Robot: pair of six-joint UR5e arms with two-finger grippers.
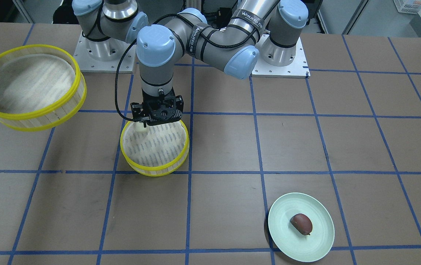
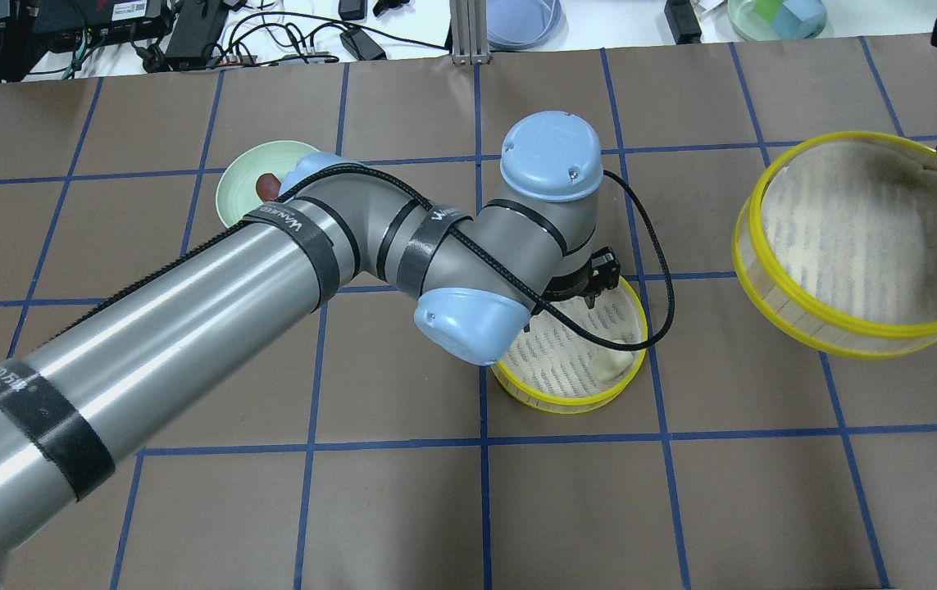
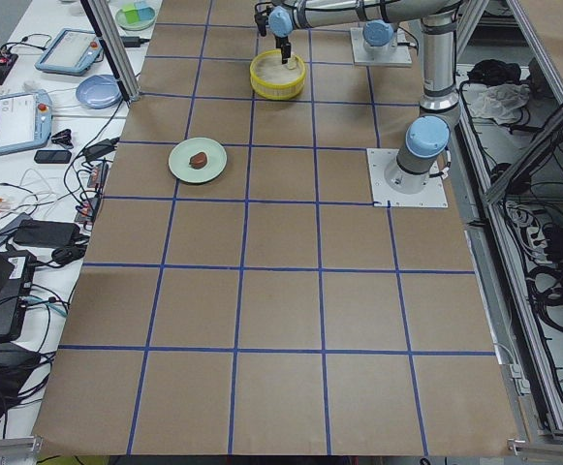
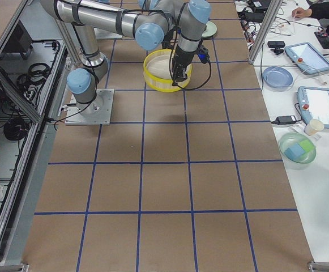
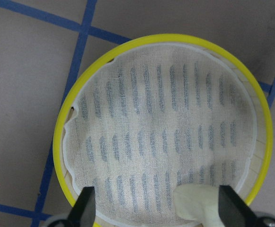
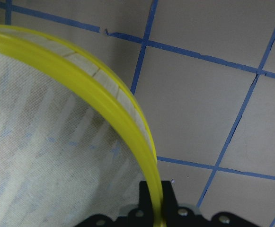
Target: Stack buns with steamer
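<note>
Left jaws apart over tier (image 1: 154,170) containing cream bun (image 2: 614,358); right jaws clamped on 2nd tier (image 1: 44,118), toward right edge of worktop (image 1: 214,213).

Front view looks steeply down from the operators' side, overhead from opposite; both share the lower steamer tier (image 1: 158,145). Left wrist stares straight into it, close; right wrist hugs the raised steamer tier (image 6: 128,113).

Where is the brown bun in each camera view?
Front-facing: brown bun lower right, on the green plate.
Overhead: upper left, bun half hidden by the left arm.
Exterior left: bun upper left of centre.
Exterior right: cannot tell; only the plate's edge shows, at top.
Left wrist: not in it.
Right wrist: not in it.
Shared landmark: the green plate.
</note>
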